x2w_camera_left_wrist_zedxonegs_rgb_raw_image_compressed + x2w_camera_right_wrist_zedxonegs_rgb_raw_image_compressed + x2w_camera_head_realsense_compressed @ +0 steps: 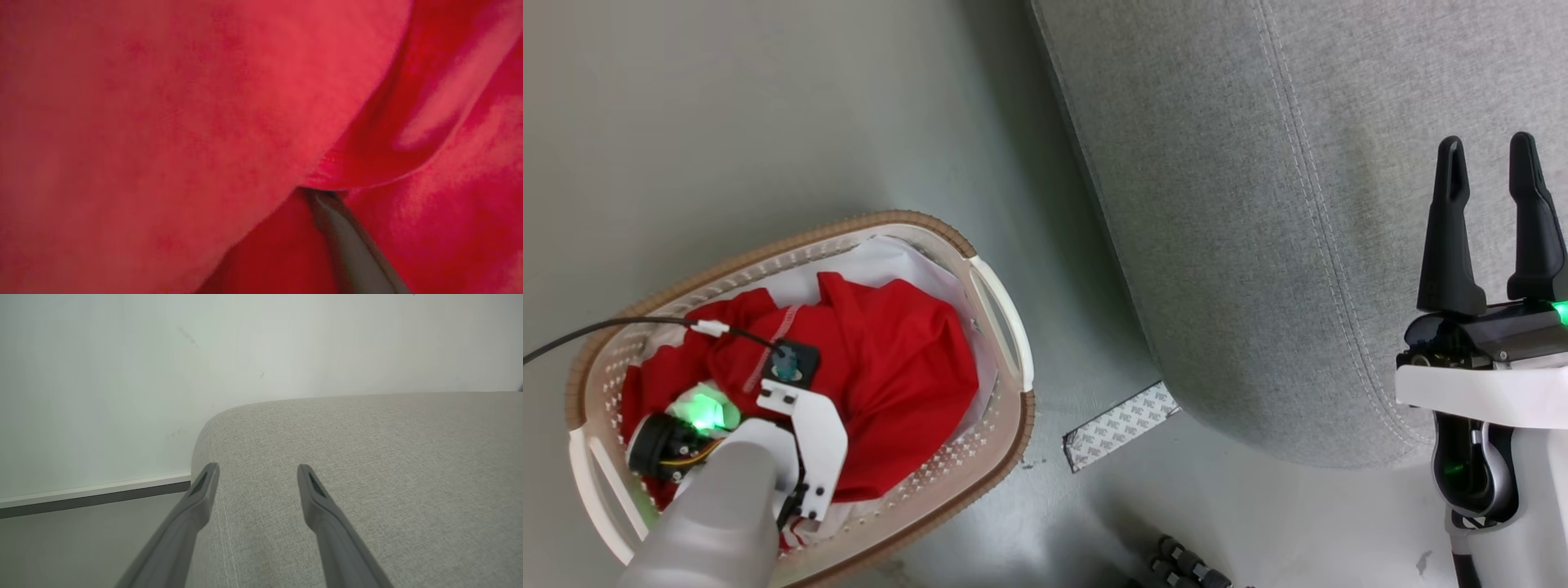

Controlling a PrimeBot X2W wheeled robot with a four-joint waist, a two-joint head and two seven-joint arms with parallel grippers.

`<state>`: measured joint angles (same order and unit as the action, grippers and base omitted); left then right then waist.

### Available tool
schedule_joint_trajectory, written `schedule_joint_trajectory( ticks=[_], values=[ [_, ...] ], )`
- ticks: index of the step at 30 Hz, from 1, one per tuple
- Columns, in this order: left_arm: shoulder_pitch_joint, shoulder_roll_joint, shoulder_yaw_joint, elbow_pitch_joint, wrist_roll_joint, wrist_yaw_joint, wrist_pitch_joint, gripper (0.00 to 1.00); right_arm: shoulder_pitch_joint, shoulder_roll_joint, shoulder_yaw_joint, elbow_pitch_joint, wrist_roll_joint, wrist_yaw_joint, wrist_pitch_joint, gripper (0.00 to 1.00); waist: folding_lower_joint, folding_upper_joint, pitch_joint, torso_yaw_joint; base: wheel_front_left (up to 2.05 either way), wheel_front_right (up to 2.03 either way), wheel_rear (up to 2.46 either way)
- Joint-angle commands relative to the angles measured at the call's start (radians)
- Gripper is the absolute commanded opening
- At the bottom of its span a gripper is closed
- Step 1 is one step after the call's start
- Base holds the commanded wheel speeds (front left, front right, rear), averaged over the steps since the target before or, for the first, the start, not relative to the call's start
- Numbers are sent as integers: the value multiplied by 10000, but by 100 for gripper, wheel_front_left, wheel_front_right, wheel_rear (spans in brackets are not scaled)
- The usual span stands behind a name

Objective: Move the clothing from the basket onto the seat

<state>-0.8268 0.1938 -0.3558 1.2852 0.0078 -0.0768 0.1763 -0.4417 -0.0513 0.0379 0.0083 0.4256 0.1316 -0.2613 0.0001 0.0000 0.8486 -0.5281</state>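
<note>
The clothing (898, 359) is a heap of bright red fabric lying in the cream basket (1005, 327) on the floor at the lower left. My left gripper (784, 384) points down into that heap, its fingertips buried. In the left wrist view red clothing (163, 122) presses close around one dark finger (351, 245) that stands out to the side; the other finger is hidden under a fold. My right gripper (1486, 151) hovers open and empty over the grey seat (1258, 204). In the right wrist view that gripper (258, 469) sits above the seat (388, 457) near its rounded corner.
A white cloth (882, 253) lines the basket's far side. A black cable (605, 327) runs across the basket to my left wrist. A white patterned strip (1119, 425) lies on the floor by the seat's corner. A pale wall and baseboard (94, 494) stand beyond the seat.
</note>
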Motion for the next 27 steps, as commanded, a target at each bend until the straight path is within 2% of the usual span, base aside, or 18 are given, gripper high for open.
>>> schedule_joint_trajectory(
  ticks=[1,12,24,27],
  values=[
    [30,47,1,26,74,36,-65,0,-90,21,-28,53,23,-17,-26,100,-1,0,-56,52,0,0,0],
    [168,-546,-19,24,-445,-242,-1540,0,121,-143,-338,47,-320,-17,-26,100,-1,0,-1300,836,0,0,0],
    [1030,-1377,-207,-111,-1386,-541,-3573,0,1034,-807,-624,206,-540,-17,-26,100,-1,0,-4151,2187,0,0,0],
    [1600,-1439,-745,-711,-2130,-545,-3952,0,1363,-991,-574,324,-590,-17,-26,100,-1,0,-4966,2559,0,0,0]
  ],
)
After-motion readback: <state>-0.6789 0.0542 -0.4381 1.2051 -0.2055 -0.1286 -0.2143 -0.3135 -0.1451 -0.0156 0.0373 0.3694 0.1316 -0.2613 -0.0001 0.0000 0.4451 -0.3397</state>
